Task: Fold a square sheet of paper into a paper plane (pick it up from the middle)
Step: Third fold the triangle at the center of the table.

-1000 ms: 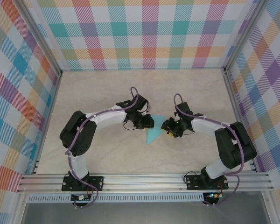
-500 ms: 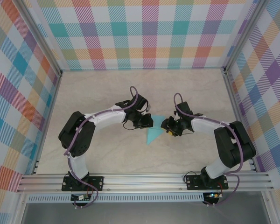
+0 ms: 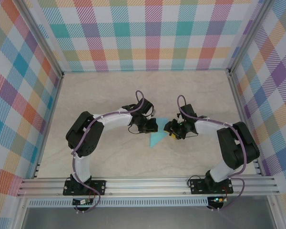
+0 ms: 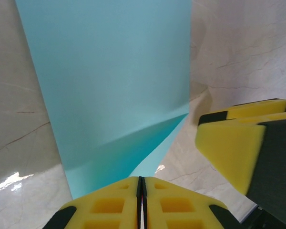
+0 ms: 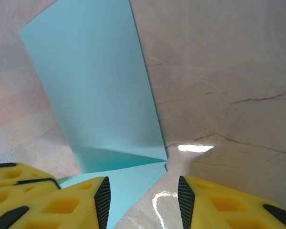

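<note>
On my left wrist feed the left fingers [image 4: 109, 205] are pressed pad to pad with no gap between them. Their tips sit right at the near edge of the square sheet of paper [image 4: 109, 71], and I cannot tell whether that edge is caught between them. On the right wrist feed the right fingers [image 5: 229, 205] stand apart, with bare table showing in the gap, and a low flap of the sheet reaches in between them close to one finger. One yellow pad of the right fingers also appears on the left wrist feed, just beside the sheet's edge. The sheet is creased: a large panel and a smaller flap meet along a slanted fold. From above it reads as a pale turquoise pointed shape lying near the middle of the table [image 3: 109, 95], between the two sets of fingers, its point toward the arm bases. Both arms bend inward from the aluminium rail [image 3: 148, 185]. Plaid walls [image 3: 152, 33] enclose the table on three sides.
</note>
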Controlling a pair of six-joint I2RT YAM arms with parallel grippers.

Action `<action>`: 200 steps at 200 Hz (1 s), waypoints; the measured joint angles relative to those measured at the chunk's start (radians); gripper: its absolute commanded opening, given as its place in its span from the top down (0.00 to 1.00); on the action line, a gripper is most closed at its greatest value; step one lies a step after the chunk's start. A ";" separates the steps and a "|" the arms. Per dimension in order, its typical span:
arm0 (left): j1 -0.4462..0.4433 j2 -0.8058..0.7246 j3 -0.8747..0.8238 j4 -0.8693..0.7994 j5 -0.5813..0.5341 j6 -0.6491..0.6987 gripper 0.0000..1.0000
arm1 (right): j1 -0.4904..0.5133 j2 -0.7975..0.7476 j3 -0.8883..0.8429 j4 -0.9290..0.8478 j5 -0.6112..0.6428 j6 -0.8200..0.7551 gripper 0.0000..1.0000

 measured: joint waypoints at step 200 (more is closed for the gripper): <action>0.000 0.061 0.013 -0.052 -0.074 0.038 0.89 | -0.006 0.050 0.009 0.041 -0.066 0.007 0.57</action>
